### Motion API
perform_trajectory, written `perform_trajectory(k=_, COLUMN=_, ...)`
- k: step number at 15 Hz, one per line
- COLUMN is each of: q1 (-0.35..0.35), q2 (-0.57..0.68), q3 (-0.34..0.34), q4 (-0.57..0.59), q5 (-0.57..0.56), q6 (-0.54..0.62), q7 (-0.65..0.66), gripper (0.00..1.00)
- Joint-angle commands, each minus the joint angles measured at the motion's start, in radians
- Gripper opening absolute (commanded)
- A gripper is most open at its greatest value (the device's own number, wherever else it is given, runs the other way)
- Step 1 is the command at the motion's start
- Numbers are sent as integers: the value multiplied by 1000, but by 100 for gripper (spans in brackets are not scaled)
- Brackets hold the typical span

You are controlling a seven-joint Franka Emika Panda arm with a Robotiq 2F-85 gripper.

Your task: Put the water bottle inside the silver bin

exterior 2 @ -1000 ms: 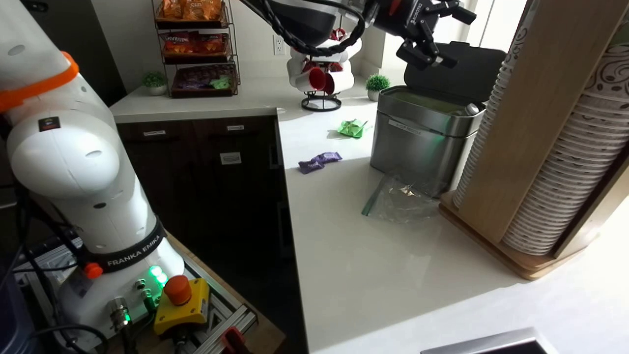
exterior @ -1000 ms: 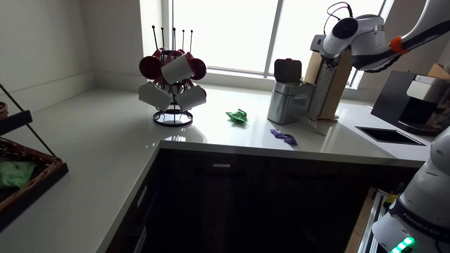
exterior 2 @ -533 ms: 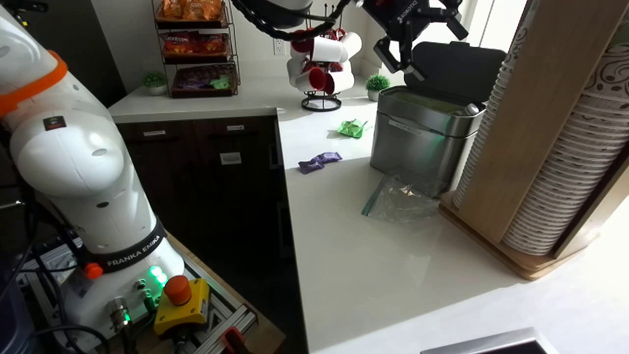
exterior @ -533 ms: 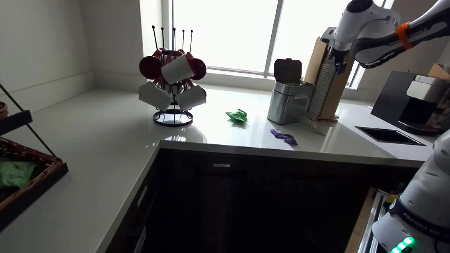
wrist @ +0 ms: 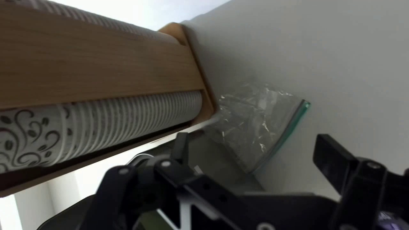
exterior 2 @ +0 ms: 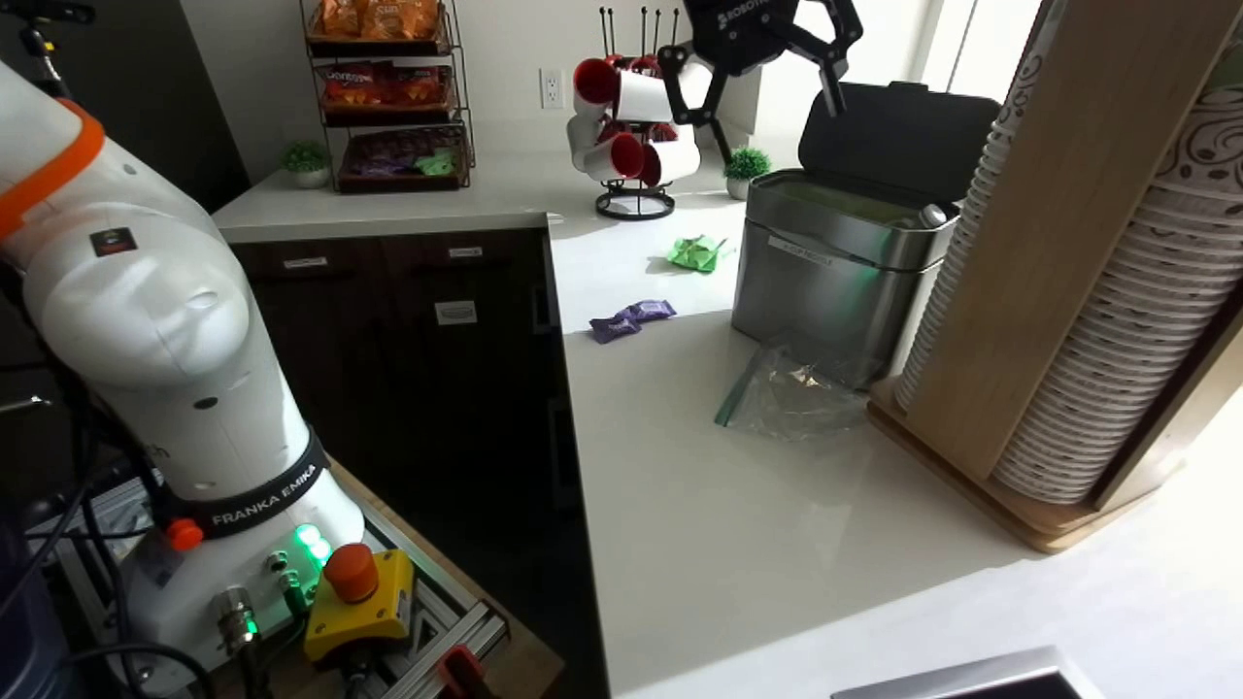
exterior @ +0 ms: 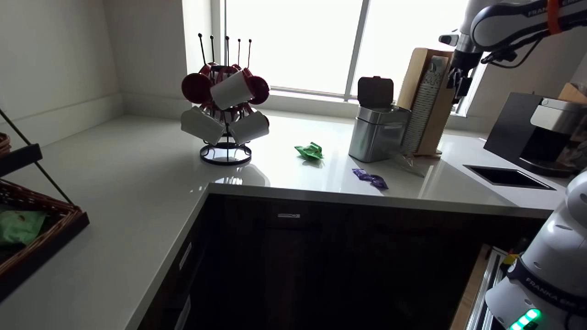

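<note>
Swinging away from the silver bin (exterior 2: 825, 291), the tool (exterior 2: 779, 121) is hanging farther to the left in an exterior view than half a second ago. The arm (exterior: 495, 30) is shifting rightward in an exterior view, with the tool now overlapping the right edge of the wooden cup holder (exterior: 436, 119). The tool's fingers (wrist: 334, 159) are standing wide apart in the wrist view, a clear plastic bag (wrist: 255, 124) showing between them, lower down on the worktop (exterior 2: 757, 544). The bin is standing upright on the worktop, its dark lid (exterior 2: 903, 146) standing raised. At the bin's rim, a small silvery rounded piece (exterior 2: 933, 216) is showing; whether it is part of the water bottle I cannot tell, so I am not placing the bottle with certainty. Beside the bin's foot, the bag is lying crumpled, its green strip facing the worktop's front edge. A green packet (exterior 2: 695, 253) is lying near the bin, and purple wrappers (exterior 2: 617, 328) are lying closer to that edge. White-and-red mugs (exterior: 231, 90) are hanging on a black rack (exterior: 225, 163), well apart from the bin.
</note>
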Motion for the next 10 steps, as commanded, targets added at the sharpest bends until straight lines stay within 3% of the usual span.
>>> perform_trajectory(k=1, q1=-2, q2=-49, q3=-9, q4=-30, q5=157, q6=-77, q7=26, gripper=100)
perform_trajectory(k=10, q1=-32, q2=-106, q3=-81, q4=-102, q5=436, q6=-12, q7=169, gripper=100)
